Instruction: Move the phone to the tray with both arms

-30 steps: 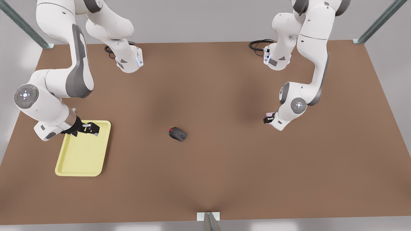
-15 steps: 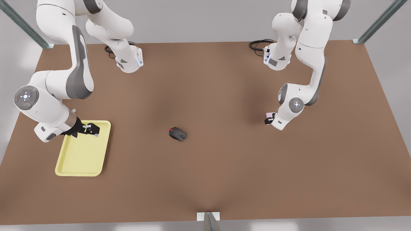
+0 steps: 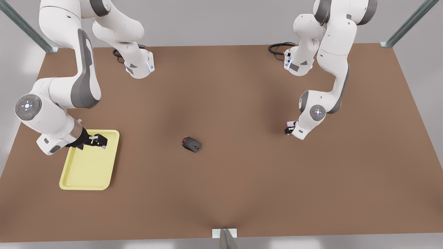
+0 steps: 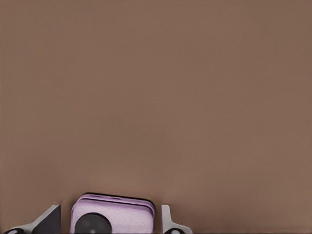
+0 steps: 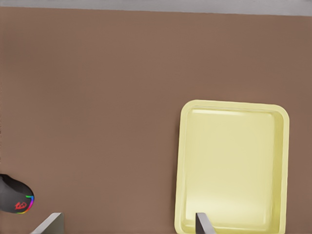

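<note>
Right end effector [image 3: 98,141] sits at the front view's left, over the far end of the tray [image 3: 74,176], fingers spread apart and holding nothing; in the right wrist view its two fingertips [image 5: 48,224] stand wide, one over bare tabletop [image 5: 97,97] and one over the tray [image 5: 280,170] near its edge; the tray lies flat near the tabletop's left edge in the front view, pale yellow, with nothing in it; computer mouse [image 3: 191,144] sits alone mid-tabletop, dark grey with coloured lights, well apart from the tray and from both arms; the right wrist view catches its lit end [image 5: 15,201] at the frame edge; nothing lies between the mouse and the tray; left end effector [image 3: 289,128] is at the front view's right, low near the tabletop [image 3: 242,190], with the phone [image 3: 290,123] showing as a small pink sliver beside the wrist; left wrist view gives the phone [image 4: 114,217] between the two fingers [image 4: 46,222], pale pink with a black circle on its face, fingers flanking its sides, but whether they actually clamp it I cannot tell, since a slight gap shows on each side; phone is well apart from the tray, on the far side of the mouse from it; cables [image 3: 278,48] coil by the arm base at the back right.
</note>
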`<state>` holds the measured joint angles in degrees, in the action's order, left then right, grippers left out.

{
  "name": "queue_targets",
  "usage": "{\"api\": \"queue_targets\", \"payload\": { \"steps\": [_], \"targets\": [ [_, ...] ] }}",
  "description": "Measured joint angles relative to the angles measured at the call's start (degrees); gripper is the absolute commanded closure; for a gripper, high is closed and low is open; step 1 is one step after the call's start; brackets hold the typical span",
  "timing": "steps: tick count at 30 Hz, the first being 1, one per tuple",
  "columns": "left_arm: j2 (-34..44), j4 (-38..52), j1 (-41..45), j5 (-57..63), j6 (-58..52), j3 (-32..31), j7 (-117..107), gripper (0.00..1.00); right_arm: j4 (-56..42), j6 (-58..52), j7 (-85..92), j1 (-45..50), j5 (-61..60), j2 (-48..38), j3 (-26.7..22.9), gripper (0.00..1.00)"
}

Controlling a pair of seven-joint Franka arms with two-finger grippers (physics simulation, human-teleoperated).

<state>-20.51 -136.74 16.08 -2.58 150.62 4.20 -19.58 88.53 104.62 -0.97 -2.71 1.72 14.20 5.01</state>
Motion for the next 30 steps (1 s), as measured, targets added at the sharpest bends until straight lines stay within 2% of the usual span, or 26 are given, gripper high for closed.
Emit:
{"api": "queue_targets", "payload": {
  "steps": [11, 14, 15, 16, 20, 30],
  "targets": [
    [-0.2, -0.8, 0.2, 0.0, 0.3, -0.2, -0.3, 0.00, -0.1, -0.6, 0.2, -0.2, 0.0, 0.2, 0.0, 0.00],
    [0.0, -0.8, 0.2, 0.0, 0.3, -0.4, -0.3, 0.06, 0.1, -0.6, 0.2, -0.3, 0.0, 0.2, 0.0, 0.00],
    [0.0, -0.8, 0.2, 0.0, 0.3, -0.4, -0.3, 0.10, 0.1, -0.6, 0.2, -0.3, 0.0, 0.2, 0.0, 0.00],
    [-0.1, -0.8, 0.2, 0.0, 0.3, -0.4, -0.4, 0.18, 0.0, -0.6, 0.2, -0.3, 0.0, 0.2, 0.0, 0.00],
    [-0.1, -0.8, 0.2, 0.1, 0.4, -0.4, -0.6, 0.24, 0.1, -0.7, 0.2, -0.3, 0.0, 0.2, 0.0, 0.00],
    [0.2, -0.2, 0.2, 0.1, 0.2, -0.5, -1.2, 0.22, 0.2, -0.7, 0.3, -0.4, 0.0, 0.2, 0.0, 0.00]
  ]
}}
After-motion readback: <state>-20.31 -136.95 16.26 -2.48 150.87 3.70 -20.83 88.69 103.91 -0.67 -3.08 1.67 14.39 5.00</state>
